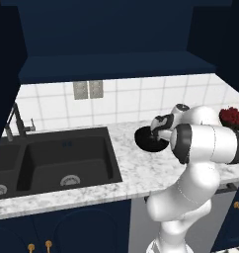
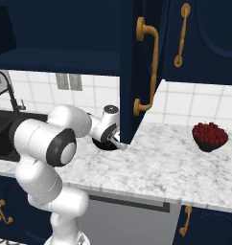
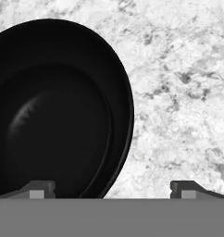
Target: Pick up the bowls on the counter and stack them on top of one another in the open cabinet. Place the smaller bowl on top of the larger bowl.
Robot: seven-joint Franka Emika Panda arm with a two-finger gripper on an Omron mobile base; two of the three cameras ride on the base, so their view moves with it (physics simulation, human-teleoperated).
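The larger bowl [image 3: 53,111], glossy plain black, sits on the speckled counter [image 1: 141,175] just right of the sink. My gripper [image 3: 112,190] hangs close above its right rim, open. One fingertip [image 3: 37,189] is over the bowl's inside and the other over bare marble. In the left base view the hand covers part of the bowl [image 1: 145,140]; in the right base view a sliver of the bowl [image 2: 101,143] shows under the hand. The open cabinet [image 1: 116,66] with its navy floor board is overhead. The smaller bowl is out of view.
A dark bowl of red fruit [image 2: 210,135] stands on the counter to the right. The black double sink [image 1: 67,158] and its tap [image 1: 15,123] lie to the left. A navy cabinet door with a gold handle [image 2: 147,67] hangs just beside the hand.
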